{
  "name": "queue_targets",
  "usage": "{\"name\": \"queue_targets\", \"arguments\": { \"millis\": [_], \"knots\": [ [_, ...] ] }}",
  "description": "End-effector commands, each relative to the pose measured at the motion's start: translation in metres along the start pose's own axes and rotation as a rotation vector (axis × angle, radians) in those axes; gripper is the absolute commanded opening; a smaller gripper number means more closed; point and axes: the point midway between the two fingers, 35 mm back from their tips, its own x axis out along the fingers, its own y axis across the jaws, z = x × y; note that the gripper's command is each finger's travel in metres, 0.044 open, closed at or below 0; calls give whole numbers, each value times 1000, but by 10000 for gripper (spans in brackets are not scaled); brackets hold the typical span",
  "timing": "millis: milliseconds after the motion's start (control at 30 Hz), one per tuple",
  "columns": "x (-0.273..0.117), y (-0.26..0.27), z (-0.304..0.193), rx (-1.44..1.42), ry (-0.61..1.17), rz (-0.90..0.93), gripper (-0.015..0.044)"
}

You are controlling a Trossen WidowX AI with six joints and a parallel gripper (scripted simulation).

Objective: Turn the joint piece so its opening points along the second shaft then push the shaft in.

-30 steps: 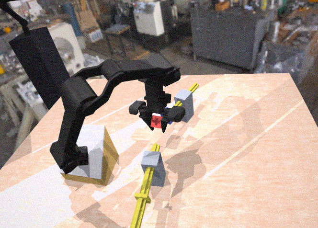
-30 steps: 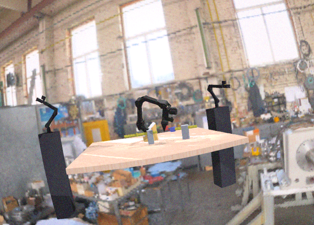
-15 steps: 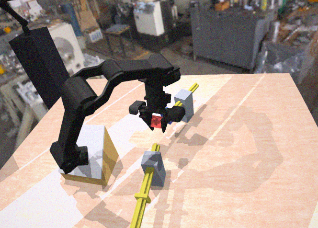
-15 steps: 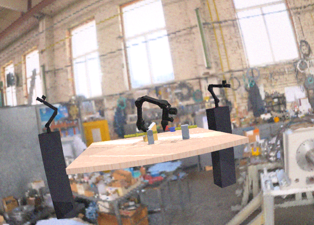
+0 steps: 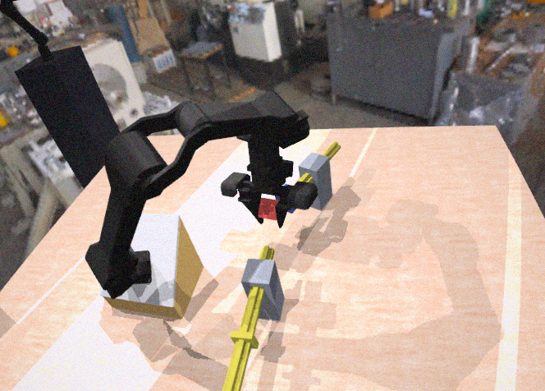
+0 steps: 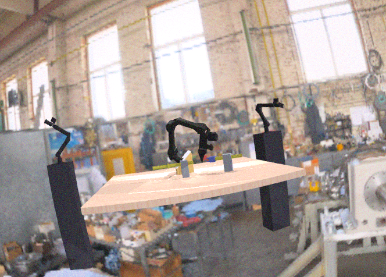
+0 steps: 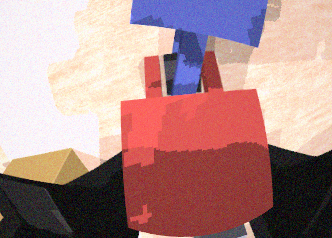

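Observation:
My gripper (image 5: 270,221) (image 6: 202,159) (image 7: 184,141) points down, with its fingers shut on the sides of the red joint piece (image 5: 267,204) (image 7: 190,122). Two red prongs hinge it to a blue part (image 6: 211,159) (image 7: 200,2) on the end of the first yellow shaft (image 5: 333,149) (image 6: 236,155), carried by the far grey block (image 5: 324,183) (image 6: 227,163). The red face towards the top camera shows a dark, indistinct mark. The second yellow shaft (image 5: 236,365) (image 6: 164,166), with a collar, passes through the near grey block (image 5: 272,291) (image 6: 185,169). Its short inner end is apart from the red piece.
A wedge-shaped stand (image 5: 189,268) (image 7: 72,166) with a pale top and yellow sides is under the arm's base, left of the near block. The wooden table (image 5: 409,282) (image 6: 193,185) bears broad shadows. Dark camera pillars (image 6: 69,212) (image 6: 274,192) stand beyond it.

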Motion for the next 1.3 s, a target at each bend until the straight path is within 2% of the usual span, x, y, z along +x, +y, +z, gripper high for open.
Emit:
{"name": "queue_targets", "arguments": {
  "millis": [0,67,300,967,1267],
  "knots": [
    [0,0,0,0,0,0,42],
    [0,0,0,0,0,0,0],
    [1,0,0,-7,-27,0,0],
    [19,-5,-6,-99,-414,2,0],
    [21,-5,-6,-108,-461,2,0]
  ]
}}
